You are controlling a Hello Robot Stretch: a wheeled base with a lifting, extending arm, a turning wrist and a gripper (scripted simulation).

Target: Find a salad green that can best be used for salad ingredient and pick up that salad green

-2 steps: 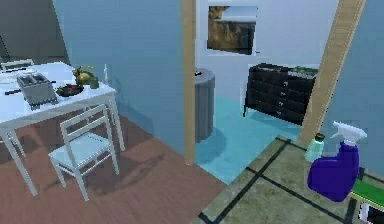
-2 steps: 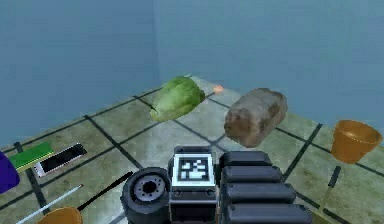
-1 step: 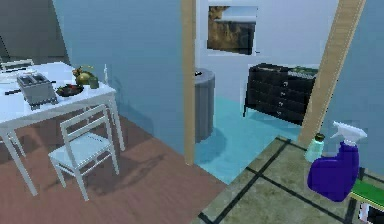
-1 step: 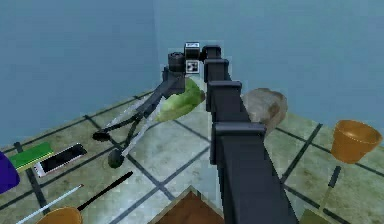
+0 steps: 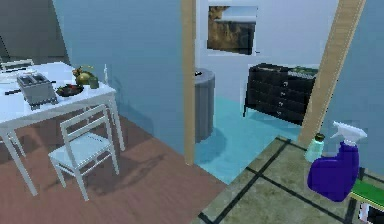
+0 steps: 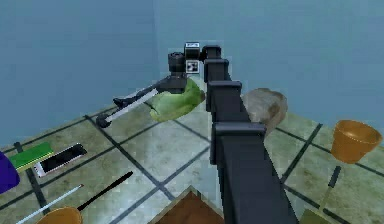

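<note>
One pale salad green (image 6: 178, 101) shows just beside the tool (image 6: 128, 103) at the tiled tabletop's (image 6: 150, 165) far edge — whether the tool has hold of it cannot be told; two orange bowls (image 6: 350, 140); one blue spray bottle (image 5: 335, 165).

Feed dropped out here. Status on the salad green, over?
Fingers at salad green; hold unclear. Brown lump beyond arm, not blocking.

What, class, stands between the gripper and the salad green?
Nothing visible: the gripper lies right at the salad green on the counter. Whether they touch cannot be told.
</note>
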